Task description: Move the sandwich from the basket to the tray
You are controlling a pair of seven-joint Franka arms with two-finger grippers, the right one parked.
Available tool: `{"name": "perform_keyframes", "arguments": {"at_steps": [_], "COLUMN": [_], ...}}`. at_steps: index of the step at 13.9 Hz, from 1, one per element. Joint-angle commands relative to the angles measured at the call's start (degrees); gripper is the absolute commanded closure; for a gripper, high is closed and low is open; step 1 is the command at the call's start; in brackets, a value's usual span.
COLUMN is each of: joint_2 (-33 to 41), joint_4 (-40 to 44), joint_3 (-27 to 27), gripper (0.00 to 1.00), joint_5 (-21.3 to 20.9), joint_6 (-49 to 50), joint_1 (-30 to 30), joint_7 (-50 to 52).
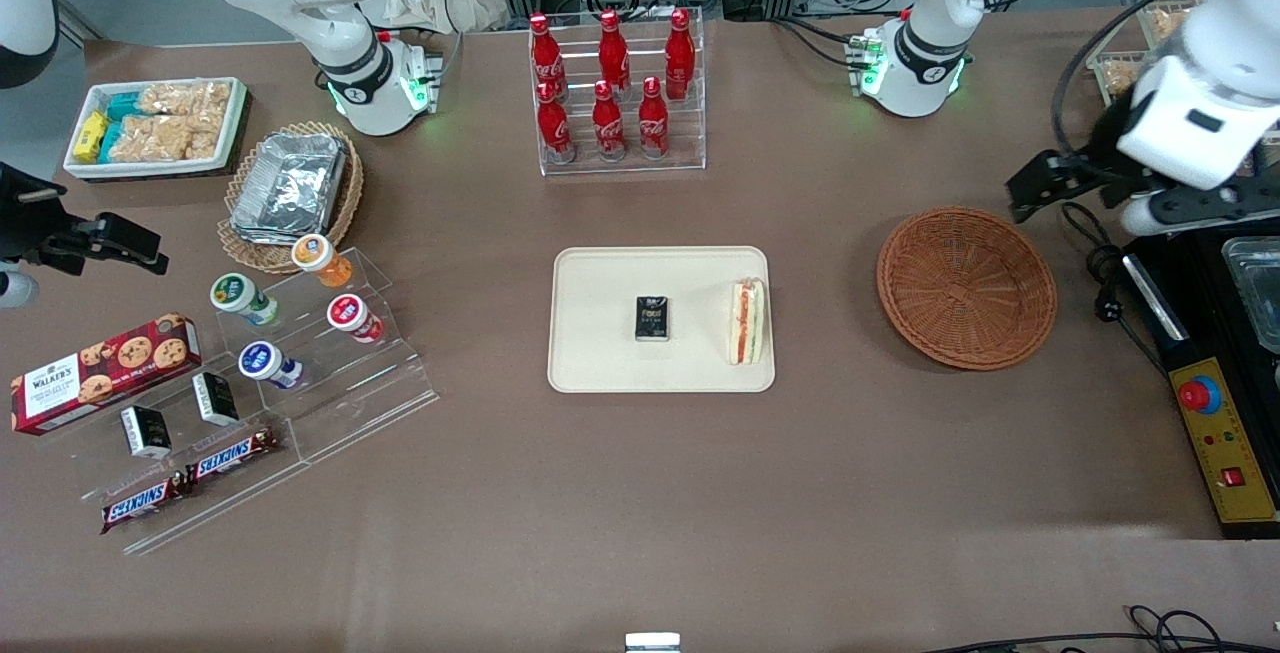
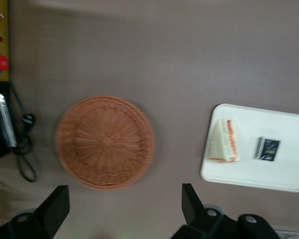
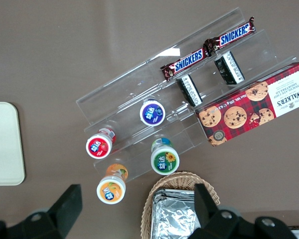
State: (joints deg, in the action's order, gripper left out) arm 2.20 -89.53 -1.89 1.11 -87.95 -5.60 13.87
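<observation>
Sandwich [image 1: 746, 321] was seen w/ pale bread & red, orange, green layers. Basket [image 1: 966, 287] was reddish-brown woven wicker; tray [image 1: 600, 353] cream-beige, gripper [image 2: 124, 209] black.

The sandwich [image 1: 747, 321] lies on the cream tray [image 1: 600, 363] beside a black packet [image 1: 653, 319]; the reddish-brown wicker basket [image 1: 966, 287] sits near, gripper [image 2: 124, 209] above it.

A clear rack [image 1: 622, 148] of six red cola bottles [image 1: 611, 83] stands at twelve o'clock on the brown table [image 1: 640, 493]. Toward nine o'clock sit a white bin of snack packets [image 1: 155, 126], a tan wicker basket of foil containers [image 1: 290, 188] and stepped acrylic shelves [image 1: 330, 383] carrying small round tubs [image 1: 344, 313]. At eight o'clock lie a red cookie box [image 1: 100, 373] and two Snickers bars [image 1: 190, 481].
</observation>
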Motion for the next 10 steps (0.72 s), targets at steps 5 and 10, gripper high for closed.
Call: {"name": "perform_keyframes", "arguments": {"at_steps": [5, 10], "joint_2": [2.6, 2.1], "joint_4": [-2.2, -2.4], "joint_3": [3.9, 4.1], "gripper": [0.00, 0.00], "joint_5": [-1.4, -1.7], "joint_6": [0.1, 0.9], "joint_1": [-0.4, 0.1], "joint_7": [-11.3, -14.2]}}
